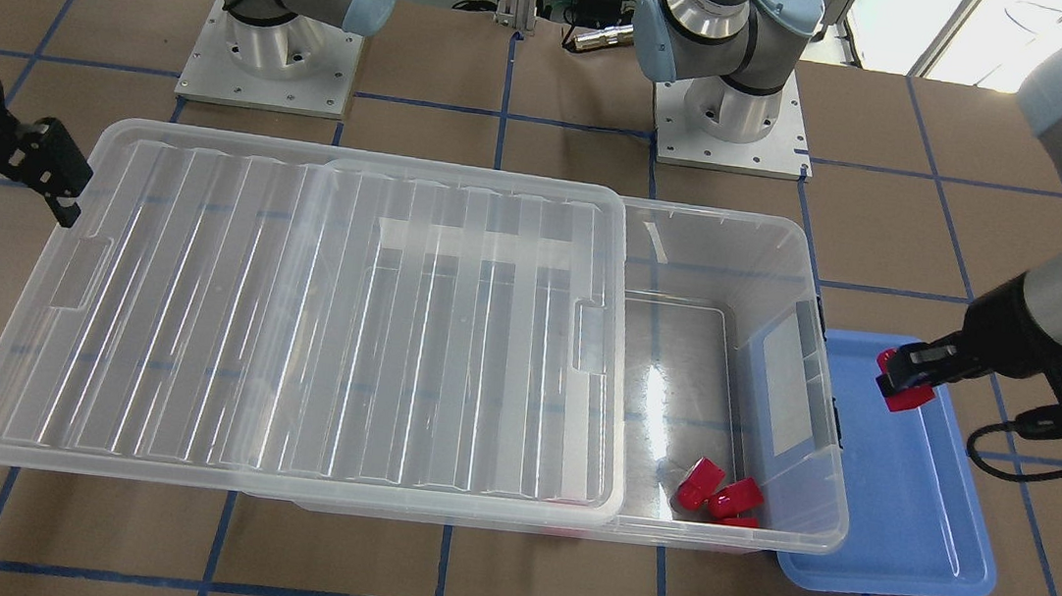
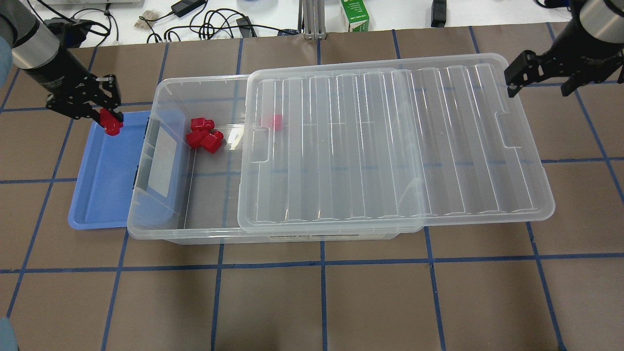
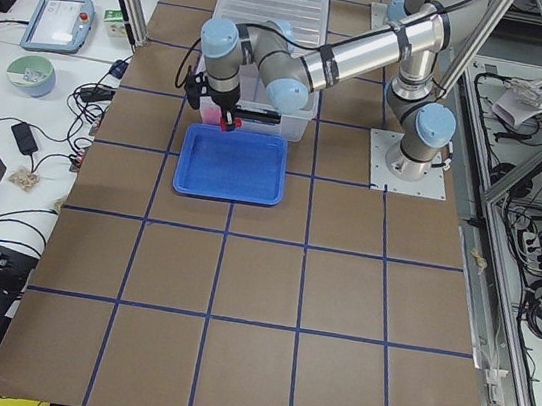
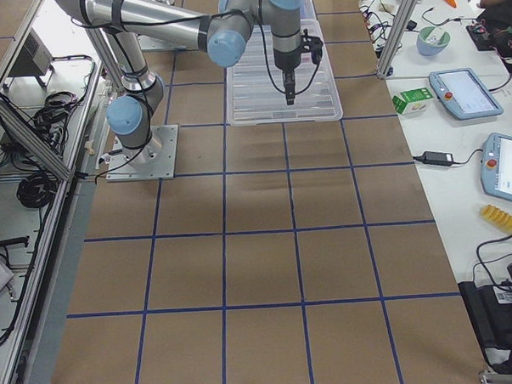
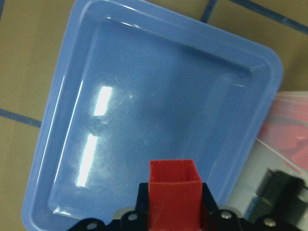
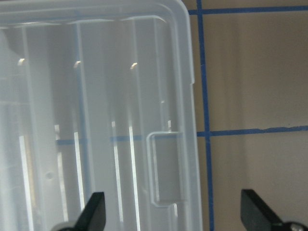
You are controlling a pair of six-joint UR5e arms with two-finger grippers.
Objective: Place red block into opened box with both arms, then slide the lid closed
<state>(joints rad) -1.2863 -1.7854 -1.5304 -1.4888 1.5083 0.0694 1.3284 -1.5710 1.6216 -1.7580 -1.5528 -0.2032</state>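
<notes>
My left gripper (image 2: 108,113) is shut on a red block (image 2: 112,125), held over the far end of the blue tray (image 2: 105,180); the left wrist view shows the block (image 5: 173,192) between the fingers above the tray floor. Three red blocks (image 2: 203,135) lie in the open end of the clear box (image 2: 161,214), and one more (image 2: 277,122) shows through the lid (image 2: 390,141). The lid covers most of the box and overhangs its right end. My right gripper (image 2: 538,78) is open and empty, just beyond the lid's far right corner (image 6: 185,29).
Brown table with blue tape lines. Cables, a green carton (image 2: 355,14) and other gear lie past the table's far edge. The arm bases (image 1: 269,63) stand behind the box in the front-facing view. Bare table stretches in front of the box.
</notes>
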